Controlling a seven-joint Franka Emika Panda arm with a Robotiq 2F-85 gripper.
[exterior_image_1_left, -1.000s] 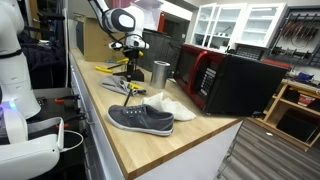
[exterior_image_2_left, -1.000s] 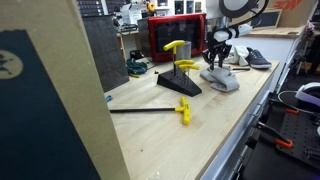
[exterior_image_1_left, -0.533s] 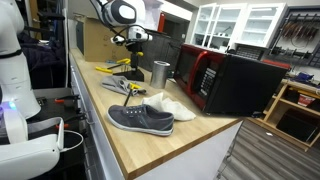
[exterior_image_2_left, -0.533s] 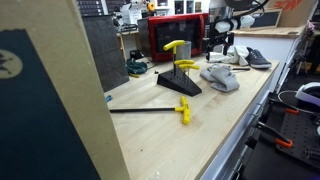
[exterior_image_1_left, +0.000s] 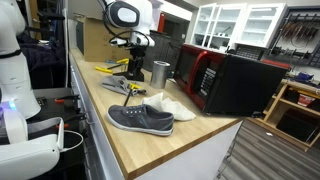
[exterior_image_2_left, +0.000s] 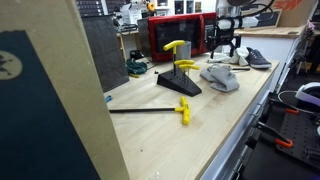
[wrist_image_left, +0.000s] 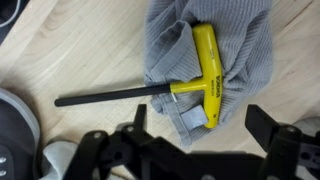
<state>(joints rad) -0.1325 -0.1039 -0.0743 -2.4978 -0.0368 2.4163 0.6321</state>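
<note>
- Exterior view, bench side: my gripper (exterior_image_1_left: 138, 55) hangs above the far end of the bench (exterior_image_1_left: 150, 145), clear of it; jaws look spread, nothing in them; a shoe (exterior_image_1_left: 140, 118) lies nearer the camera, well apart; the key is too small here to pick out.
- Exterior view, rack side: gripper (exterior_image_2_left: 225, 47) hovers over a grey cloth (exterior_image_2_left: 220, 78), not touching it; a rack (exterior_image_2_left: 180, 80) of yellow keys stands beside the cloth; the shoe (exterior_image_2_left: 250, 58) is beyond it; the key on the cloth is hard to make out.
- Wrist view: gripper (wrist_image_left: 200, 118) wide open and empty, one finger on either side of the frame's lower edge; item below: one T-handle key (wrist_image_left: 185, 88); yellow handle (wrist_image_left: 208, 65) resting on the crumpled cloth (wrist_image_left: 250, 50); black shaft (wrist_image_left: 110, 96) running off the cloth onto bare bench (wrist_image_left: 70, 50); shoe (wrist_image_left: 15, 120) at the frame's edge, apart from the shaft.
- Handling, as I judge it: light, rigid, not fragile; shaft thin, round, likely slick, and low on the wood, so poor purchase; handle broader, raised by the cloth, plastic and grippier; best hold across the handle near its join with the shaft; the cloth is soft and may bunch or lift with it.
</note>
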